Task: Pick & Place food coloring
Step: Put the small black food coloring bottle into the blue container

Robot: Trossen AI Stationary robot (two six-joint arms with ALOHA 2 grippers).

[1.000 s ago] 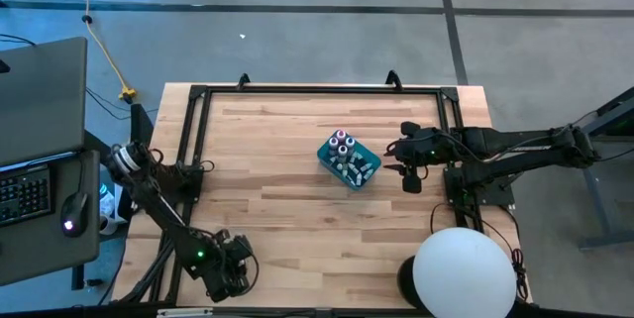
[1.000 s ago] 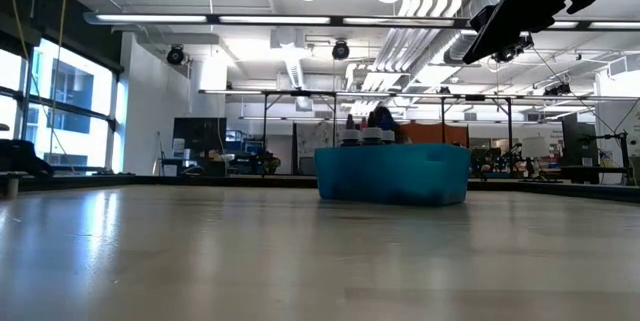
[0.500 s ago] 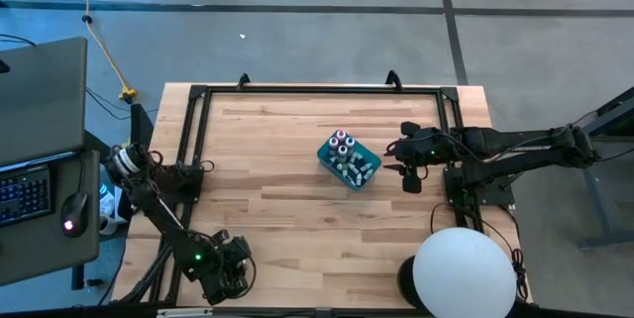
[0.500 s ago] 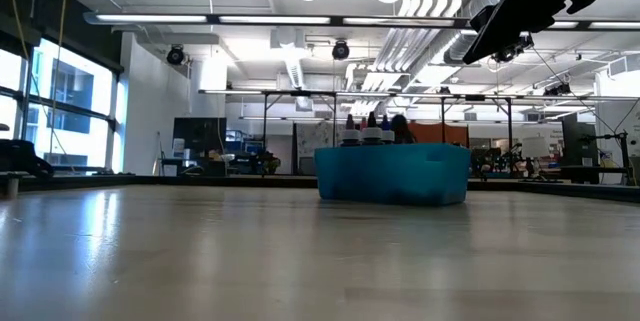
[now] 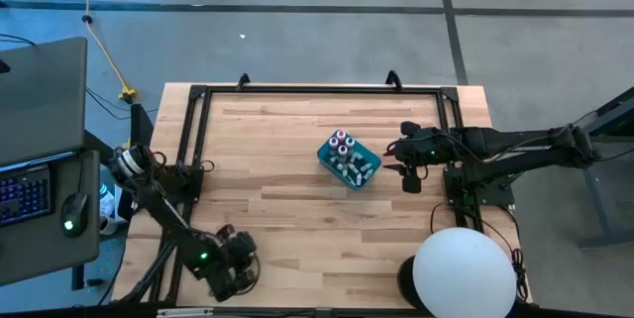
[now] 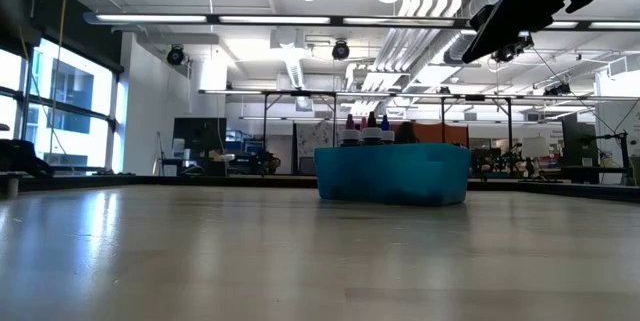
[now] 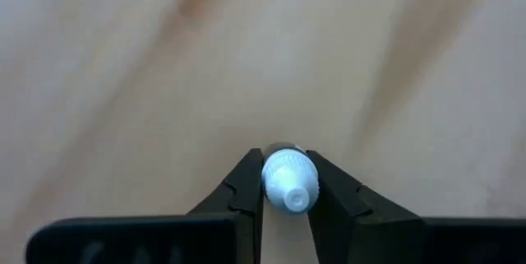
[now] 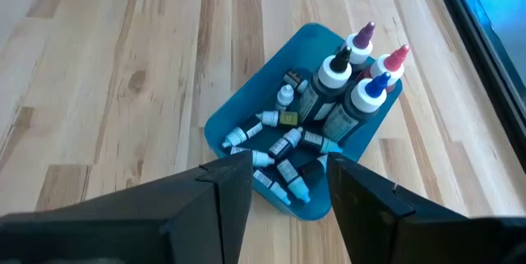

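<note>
A: What changed near the bottom of the high view?

B: The left gripper point(image 5: 236, 266) has shifted a little to the right along the lower edge of the table point(image 5: 277, 209). Its fingers are clenched on one small bottle point(image 7: 289, 180) (white cap, seen in the left wrist view). So I judge the carry has begun and the place step is not yet done.

A: And the other bottles?

B: They lie in the blue tray point(image 5: 349, 162) at the centre of the high view, some standing with coloured tops.

A: The right gripper?

B: The right gripper point(image 5: 408, 167) hangs just right of the tray, raised, with fingers apart and holding nothing.

A: Room to move?

B: Bare wood lies between the left gripper and the tray. The lower table edge is very close to the left gripper, and the black frame point(image 5: 193, 140) runs along the left, upper and right sides.
</note>
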